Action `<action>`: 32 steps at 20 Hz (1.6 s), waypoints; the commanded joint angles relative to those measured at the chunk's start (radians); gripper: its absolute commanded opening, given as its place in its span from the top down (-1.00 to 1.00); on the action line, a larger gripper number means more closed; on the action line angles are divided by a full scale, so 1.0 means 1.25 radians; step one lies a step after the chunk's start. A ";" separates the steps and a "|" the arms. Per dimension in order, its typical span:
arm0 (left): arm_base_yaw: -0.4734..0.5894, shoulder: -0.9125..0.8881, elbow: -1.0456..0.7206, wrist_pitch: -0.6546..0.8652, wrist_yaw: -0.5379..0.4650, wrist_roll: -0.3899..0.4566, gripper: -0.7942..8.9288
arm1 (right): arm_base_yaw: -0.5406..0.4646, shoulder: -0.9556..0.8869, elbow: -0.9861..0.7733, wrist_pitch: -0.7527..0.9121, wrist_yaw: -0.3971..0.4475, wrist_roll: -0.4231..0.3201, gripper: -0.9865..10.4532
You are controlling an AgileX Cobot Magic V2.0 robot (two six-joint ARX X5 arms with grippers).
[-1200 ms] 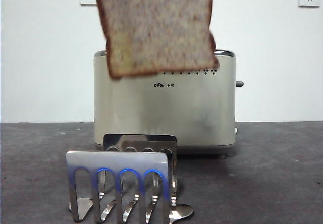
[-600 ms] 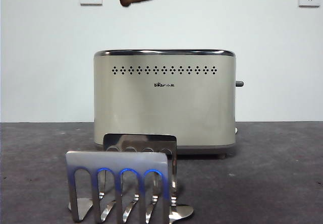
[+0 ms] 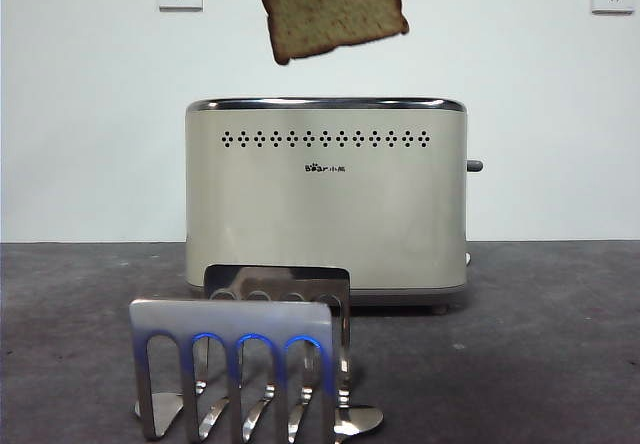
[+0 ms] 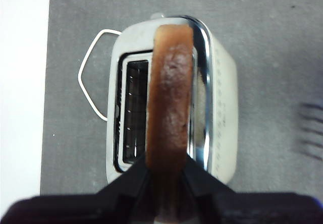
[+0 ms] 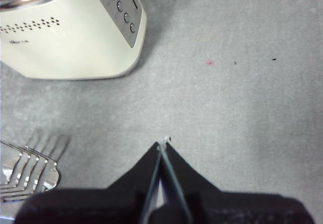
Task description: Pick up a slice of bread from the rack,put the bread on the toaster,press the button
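1. Front view shows the slice of bread [image 3: 331, 9] hanging in the air above the toaster [image 3: 326, 199], well clear of its chrome top rim; the gripper that carries it is out of this picture.
2. From the left wrist view, the left gripper [image 4: 165, 176] has its two black jaws closed narrow on one edge of the slice of bread [image 4: 170, 95], so the slice hangs free below the jaws.
3. It is probably held by the edge like this so that the free end can go down into a slot while the jaws stay above the toaster [image 4: 169, 98].
4. Seen from this camera, the long axis of the slice runs along the length of the toaster, nearly parallel to the open slot [image 4: 135, 112]. The slice appears over the chrome strip beside that slot, not clearly over the opening.
5. In the front view the slice is a little tilted, its lower edge higher on the side of the button [image 3: 474, 166].
6. The rack [image 3: 240, 364] stands in front of the toaster, with no bread in it.
7. The right gripper [image 5: 162, 146] has its jaws pressed together on nothing and waits over bare table, apart from the toaster [image 5: 70, 30], on its control-panel side.
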 commanded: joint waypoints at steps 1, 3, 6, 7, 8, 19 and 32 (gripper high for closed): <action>0.011 0.032 0.014 0.009 0.007 0.001 0.86 | 0.000 -0.001 0.005 0.004 -0.003 -0.018 0.83; 0.021 0.051 0.014 0.004 0.021 -0.007 0.86 | 0.000 -0.001 0.005 0.005 -0.003 -0.018 0.83; 0.035 0.070 0.014 0.004 0.024 -0.019 0.86 | 0.000 -0.001 0.005 0.005 -0.003 -0.020 0.83; 0.041 0.073 0.014 -0.001 0.024 -0.025 0.86 | 0.000 0.000 0.005 0.005 -0.003 -0.020 0.83; 0.046 0.077 0.014 -0.002 0.024 -0.026 0.86 | 0.000 0.000 0.005 0.005 -0.003 -0.020 0.83; 0.078 0.100 0.014 -0.012 0.083 -0.041 0.86 | 0.000 0.046 0.005 0.016 -0.002 -0.048 0.83; 0.074 0.176 0.014 0.019 0.024 -0.041 0.86 | 0.000 0.104 0.005 0.033 -0.002 -0.084 0.83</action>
